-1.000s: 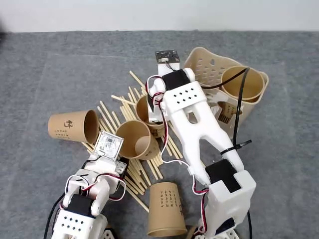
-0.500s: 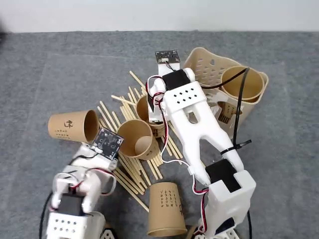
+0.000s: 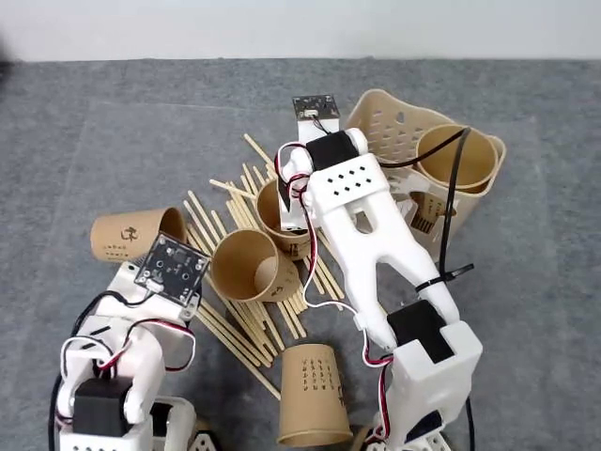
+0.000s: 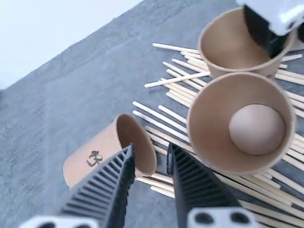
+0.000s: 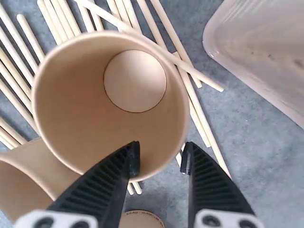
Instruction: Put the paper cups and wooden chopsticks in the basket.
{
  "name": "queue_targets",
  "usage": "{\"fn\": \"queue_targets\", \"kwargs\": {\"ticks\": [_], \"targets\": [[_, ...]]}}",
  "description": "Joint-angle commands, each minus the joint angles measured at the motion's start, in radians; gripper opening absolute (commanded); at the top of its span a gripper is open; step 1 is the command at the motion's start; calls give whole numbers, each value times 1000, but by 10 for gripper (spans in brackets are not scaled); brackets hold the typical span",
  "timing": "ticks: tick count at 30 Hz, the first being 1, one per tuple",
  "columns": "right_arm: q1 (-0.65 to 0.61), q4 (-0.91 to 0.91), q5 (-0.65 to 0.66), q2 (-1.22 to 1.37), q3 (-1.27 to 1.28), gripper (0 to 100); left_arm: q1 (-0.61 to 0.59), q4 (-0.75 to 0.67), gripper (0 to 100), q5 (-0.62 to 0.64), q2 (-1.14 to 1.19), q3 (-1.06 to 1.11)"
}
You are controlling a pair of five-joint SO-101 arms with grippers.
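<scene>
The left claw has swung aside and, open, lines up to grab the tipped paper cup on the bench; the right claw, open, straddles an upright cup's rim.

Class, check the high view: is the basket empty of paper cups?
No, one paper cup sits inside the basket, at its right end.

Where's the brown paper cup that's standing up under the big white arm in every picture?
High view: the upright brown paper cup stands mid-table, left of the beige plastic basket.
Left wrist view: it stands beyond the tilted brown paper cup.
Right wrist view: it stands at the right tool, which straddles its rim.
Shared landmark: the pale wooden chopsticks lying around it.
</scene>
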Motion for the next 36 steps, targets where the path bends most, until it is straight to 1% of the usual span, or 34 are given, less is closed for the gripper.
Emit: {"fn": "queue_targets", "kwargs": {"ticks": [1,4,9,13,17,22,30,36], "targets": [[5,-12,-5,-10,-37,153,17,0,116,14,28,-47],[5,-12,-5,-10,-37,153,21,2,116,35,160,-99],[5,-12,-5,-4,-37,153,21,75,116,46,503,-328],[7,-10,-5,-4,-37,153,21,114,116,46,667,-456],[8,-10,-5,-7,-37,153,46,110,119,41,770,-492],[10,-10,-5,-4,-37,153,126,98,208,41,858,-498],[10,-4,-5,-4,-37,153,127,-6,213,41,953,-492],[10,-8,-5,-4,-37,153,100,-69,213,41,1056,-490]]}}
